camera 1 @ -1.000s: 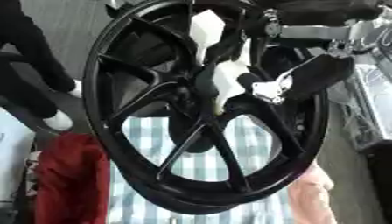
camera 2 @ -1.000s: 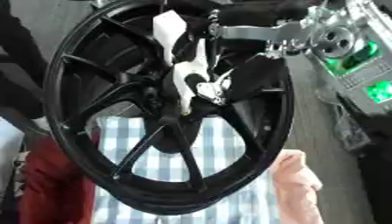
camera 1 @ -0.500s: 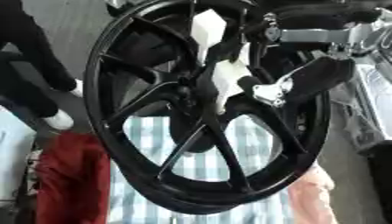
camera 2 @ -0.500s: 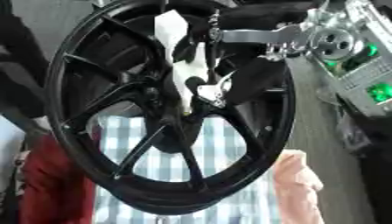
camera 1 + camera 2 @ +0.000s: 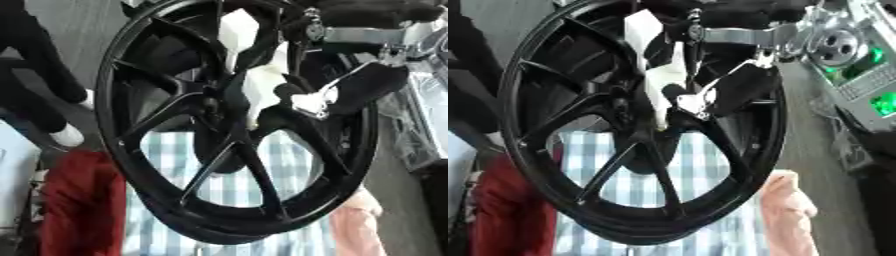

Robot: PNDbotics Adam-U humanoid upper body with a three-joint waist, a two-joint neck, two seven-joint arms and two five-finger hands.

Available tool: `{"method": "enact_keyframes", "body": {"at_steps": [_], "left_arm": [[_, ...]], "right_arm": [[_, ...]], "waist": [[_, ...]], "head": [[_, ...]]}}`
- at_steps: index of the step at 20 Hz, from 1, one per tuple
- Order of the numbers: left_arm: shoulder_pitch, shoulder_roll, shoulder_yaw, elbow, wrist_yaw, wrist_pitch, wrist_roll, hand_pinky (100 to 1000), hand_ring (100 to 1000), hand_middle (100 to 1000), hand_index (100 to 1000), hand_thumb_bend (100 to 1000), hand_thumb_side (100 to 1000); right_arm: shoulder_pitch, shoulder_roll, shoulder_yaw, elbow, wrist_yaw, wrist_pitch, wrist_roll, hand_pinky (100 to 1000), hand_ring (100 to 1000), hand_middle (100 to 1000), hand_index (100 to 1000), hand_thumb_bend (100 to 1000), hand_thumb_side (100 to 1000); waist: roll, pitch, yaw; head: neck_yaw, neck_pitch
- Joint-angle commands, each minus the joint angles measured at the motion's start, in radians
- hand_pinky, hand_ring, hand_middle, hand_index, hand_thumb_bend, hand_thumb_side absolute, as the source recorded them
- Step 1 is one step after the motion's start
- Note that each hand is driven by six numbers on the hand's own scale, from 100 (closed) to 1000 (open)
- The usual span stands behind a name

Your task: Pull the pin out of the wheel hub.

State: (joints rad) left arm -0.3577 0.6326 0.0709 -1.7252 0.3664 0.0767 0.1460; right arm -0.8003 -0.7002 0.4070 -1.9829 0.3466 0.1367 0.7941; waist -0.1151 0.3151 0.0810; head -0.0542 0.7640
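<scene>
My right hand [image 5: 354,92] reaches through the spokes of the upright black wheel [image 5: 175,200] near its hub [image 5: 214,107], can't tell whether my fingers grip anything.

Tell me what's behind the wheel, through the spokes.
Through the wheel's lower spokes shows blue-and-white checked cloth. Higher up, white pieces and the right hand sit near the hub. The hub and spokes cover the pin, so I can't make it out.
</scene>
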Motion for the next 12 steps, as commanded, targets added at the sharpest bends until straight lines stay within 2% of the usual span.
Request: {"method": "enact_keyframes", "body": {"at_steps": [1,12], "left_arm": [[-0.005,0.018,0.007,-0.010,-0.007,0.000,-0.006,589,668,686,744,153,795],[-0.002,0.016,0.007,-0.010,-0.007,0.001,-0.009,591,666,683,742,153,797]], "right_arm": [[-0.009,-0.022,-0.016,-0.017,0.001,0.005,-0.007,673,603,762,894,100,568],[0.001,-0.020,-0.014,-0.017,0.009,0.010,0.006,671,605,798,898,100,603]], "waist": [[0.006,-0.013,0.000],[0.005,-0.011,0.004]], "head": [[-0.001,0.006],[-0.005,0.006]]}}
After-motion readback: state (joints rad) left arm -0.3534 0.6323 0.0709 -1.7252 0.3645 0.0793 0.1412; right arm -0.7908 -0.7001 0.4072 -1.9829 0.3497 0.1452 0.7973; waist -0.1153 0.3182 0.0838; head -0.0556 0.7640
